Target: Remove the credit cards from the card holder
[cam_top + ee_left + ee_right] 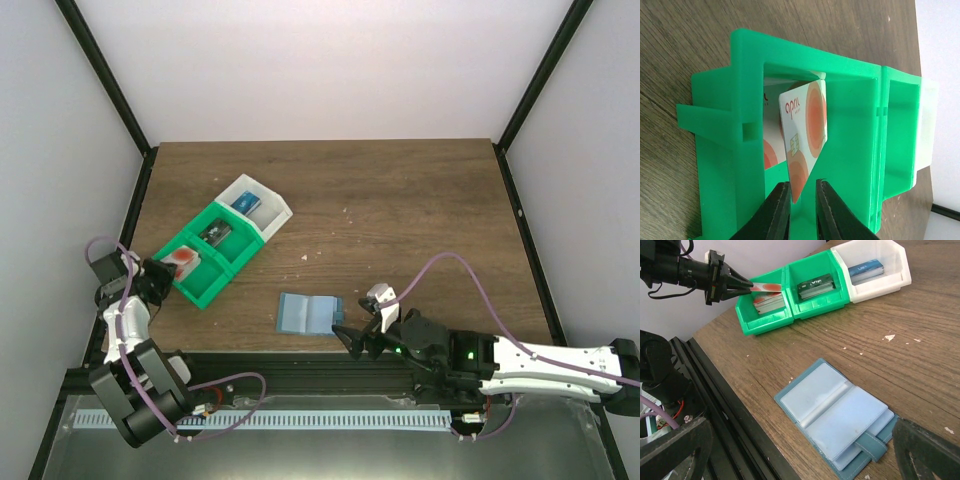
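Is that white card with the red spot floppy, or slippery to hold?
The card is probably stiff: it leans on edge in the green bin without sagging. Its smooth face is likely slippery, and being thin it may tip over if unsupported.

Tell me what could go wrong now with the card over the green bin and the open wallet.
The credit card sits tilted between the fingers of the left end effector, over the green bin. The hold looks loose, so it may drop on edge against the wall rather than flat on the cards already inside.
The right end effector stands open beside the card holder. Closing in, it might shove the holder instead of catching a card.
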Robot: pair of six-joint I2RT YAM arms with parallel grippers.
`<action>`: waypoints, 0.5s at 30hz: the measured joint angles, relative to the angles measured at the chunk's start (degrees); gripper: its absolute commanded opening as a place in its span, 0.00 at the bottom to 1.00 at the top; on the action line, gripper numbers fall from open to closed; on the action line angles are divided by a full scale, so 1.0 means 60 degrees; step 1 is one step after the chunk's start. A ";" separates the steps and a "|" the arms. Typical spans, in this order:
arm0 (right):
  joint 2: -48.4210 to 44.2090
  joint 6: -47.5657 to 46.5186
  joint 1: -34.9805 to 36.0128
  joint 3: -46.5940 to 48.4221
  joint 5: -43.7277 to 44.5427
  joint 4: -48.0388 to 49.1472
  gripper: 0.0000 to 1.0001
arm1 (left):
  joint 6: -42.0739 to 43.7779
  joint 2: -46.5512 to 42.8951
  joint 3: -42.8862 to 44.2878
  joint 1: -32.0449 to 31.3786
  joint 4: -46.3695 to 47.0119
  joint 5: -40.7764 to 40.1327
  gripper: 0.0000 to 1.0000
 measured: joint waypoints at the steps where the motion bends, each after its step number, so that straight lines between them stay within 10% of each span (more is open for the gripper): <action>1: 0.0011 0.0022 0.0000 0.0000 0.0000 -0.0004 1.00 | -0.0004 0.0000 0.0004 0.0000 0.0029 -0.0022 0.20; 15: -0.0004 0.0244 0.0000 0.0000 0.0073 -0.0259 1.00 | -0.0055 0.0040 0.0069 0.0000 0.0306 -0.0127 0.30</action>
